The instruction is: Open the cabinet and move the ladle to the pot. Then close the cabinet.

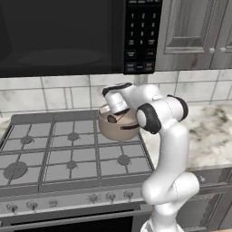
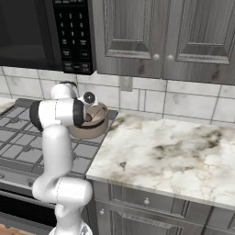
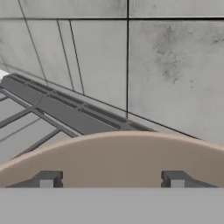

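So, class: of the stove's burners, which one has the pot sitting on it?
The back right burner, next to the marble counter. The tan pot sits on it with the gripper just above its rim; the other burners on the stove are bare.

The arm point(image 1: 165, 149) is built of smooth, rounded white shells, glossy and free of markings, joined by dark, nearly black bands at the joints. One broad dark ring point(image 1: 148, 118) wraps the link below the wrist, and a second dark collar point(image 1: 182, 108) sits on the link behind it. The lower segments point(image 2: 62, 190) swell into thick white bulges stacked one above another. The hand point(image 1: 117, 100) is a white block edged in black. The claw point(image 3: 111, 181) ends in two small dark grey squared tips point(image 3: 47, 180) with paler faces.
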Available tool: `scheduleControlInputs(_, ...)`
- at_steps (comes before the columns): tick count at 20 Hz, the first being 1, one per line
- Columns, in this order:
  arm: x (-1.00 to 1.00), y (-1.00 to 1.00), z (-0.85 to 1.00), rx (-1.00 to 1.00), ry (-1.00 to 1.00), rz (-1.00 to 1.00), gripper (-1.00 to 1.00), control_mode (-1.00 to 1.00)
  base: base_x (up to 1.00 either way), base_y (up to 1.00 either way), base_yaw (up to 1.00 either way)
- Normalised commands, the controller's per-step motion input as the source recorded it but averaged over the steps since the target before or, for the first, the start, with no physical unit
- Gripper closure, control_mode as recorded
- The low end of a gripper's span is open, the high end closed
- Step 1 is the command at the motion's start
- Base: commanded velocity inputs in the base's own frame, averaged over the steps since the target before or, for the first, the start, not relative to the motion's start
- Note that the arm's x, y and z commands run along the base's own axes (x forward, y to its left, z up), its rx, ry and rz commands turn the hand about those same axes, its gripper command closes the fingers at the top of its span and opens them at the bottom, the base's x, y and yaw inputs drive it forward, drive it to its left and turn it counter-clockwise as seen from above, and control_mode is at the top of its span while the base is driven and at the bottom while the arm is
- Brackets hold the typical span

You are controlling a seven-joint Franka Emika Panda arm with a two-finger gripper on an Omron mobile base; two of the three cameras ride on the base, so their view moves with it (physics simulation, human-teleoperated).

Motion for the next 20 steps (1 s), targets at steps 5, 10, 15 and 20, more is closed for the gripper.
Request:
scheduleControlInputs(5,-0.43,-0.01,0.39,0.00,-0.10,-0.10,-1.00,-1.00,0.00,0.00,0.00)
scheduleControlInputs(10,-0.90,-0.28,0.53,0.00,-0.16,-0.11,-1.00,-1.00,0.00,0.00,0.00)
scheduleControlInputs(15,-1.00,-0.50,0.74,0.00,-0.09,-0.13,-1.00,-1.00,0.00,0.00,0.00)
scheduleControlInputs(20,-1.00,-0.23,1.00,0.00,0.00,-0.08,-1.00,-1.00,0.00,0.00,0.00)
